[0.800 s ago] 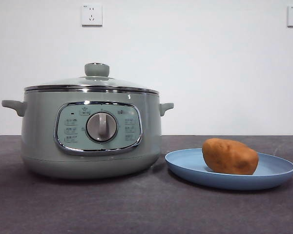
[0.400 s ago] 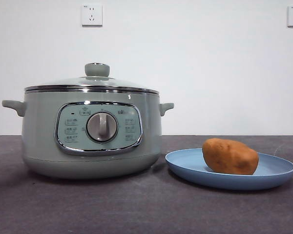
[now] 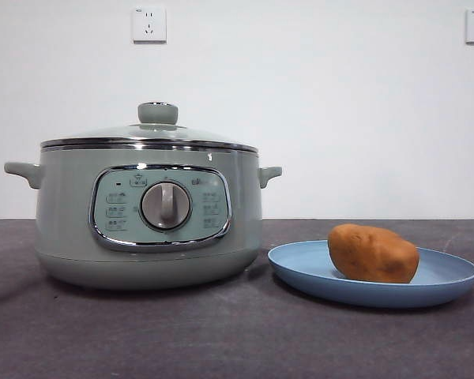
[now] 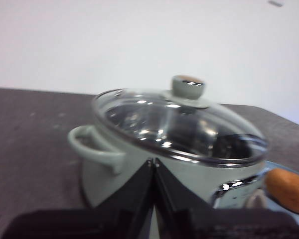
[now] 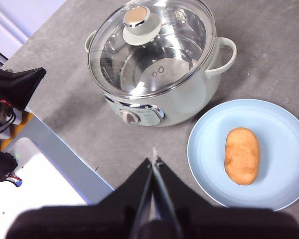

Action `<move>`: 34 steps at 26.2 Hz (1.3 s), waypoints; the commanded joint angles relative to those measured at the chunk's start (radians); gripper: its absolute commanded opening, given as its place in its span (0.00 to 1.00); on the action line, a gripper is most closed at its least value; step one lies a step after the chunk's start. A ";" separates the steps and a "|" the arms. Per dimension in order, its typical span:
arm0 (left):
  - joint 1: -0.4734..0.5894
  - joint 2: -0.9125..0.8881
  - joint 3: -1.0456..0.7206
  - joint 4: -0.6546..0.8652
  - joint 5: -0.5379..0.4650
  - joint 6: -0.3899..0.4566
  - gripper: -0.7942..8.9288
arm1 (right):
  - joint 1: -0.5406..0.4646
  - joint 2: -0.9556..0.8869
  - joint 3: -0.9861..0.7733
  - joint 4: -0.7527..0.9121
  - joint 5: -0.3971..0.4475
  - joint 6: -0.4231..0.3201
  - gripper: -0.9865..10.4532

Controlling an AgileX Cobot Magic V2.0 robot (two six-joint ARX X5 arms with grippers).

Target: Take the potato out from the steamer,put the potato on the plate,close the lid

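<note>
The sage-green steamer (image 3: 148, 217) stands at the left of the table with the glass lid (image 3: 148, 133) seated on it. The orange-brown potato (image 3: 373, 253) lies on the light-blue plate (image 3: 300, 268) to its right. My left gripper (image 4: 153, 163) is shut and empty, low beside the steamer (image 4: 139, 164), on its handle side, with the lid's knob (image 4: 188, 86) beyond it. My right gripper (image 5: 153, 160) is shut and empty, high above the table's front edge, looking down on the steamer (image 5: 189, 107), lid (image 5: 149, 45), plate (image 5: 279, 129) and potato (image 5: 241, 155). Neither gripper shows in the front view.
Two wall sockets (image 3: 148, 24) sit on the white wall behind. The dark grey table (image 3: 221, 332) ends at a light edge (image 5: 65, 159) near the right gripper. Black equipment with cables (image 5: 10, 89) stands off the table beyond that edge.
</note>
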 commanded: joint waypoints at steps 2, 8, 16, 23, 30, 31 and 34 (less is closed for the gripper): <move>0.004 -0.003 -0.013 -0.051 -0.039 -0.016 0.08 | 0.001 -0.002 0.005 0.002 0.003 -0.007 0.09; 0.014 -0.003 -0.013 -0.187 -0.092 -0.026 0.08 | 0.001 -0.002 0.005 0.002 0.003 -0.007 0.09; 0.057 -0.003 -0.013 -0.192 -0.111 -0.037 0.08 | 0.001 -0.002 0.005 0.002 0.003 -0.007 0.09; 0.056 -0.002 -0.013 -0.192 -0.109 -0.037 0.08 | 0.001 -0.002 0.005 0.002 0.003 -0.007 0.09; 0.056 -0.002 -0.013 -0.192 -0.109 -0.037 0.08 | 0.001 -0.002 0.005 0.002 0.003 -0.007 0.09; 0.056 -0.002 -0.013 -0.192 -0.109 -0.037 0.08 | 0.001 -0.002 0.005 0.002 0.003 -0.007 0.09; 0.056 -0.002 -0.013 -0.192 -0.109 -0.037 0.08 | 0.001 -0.002 0.005 0.002 0.003 -0.007 0.09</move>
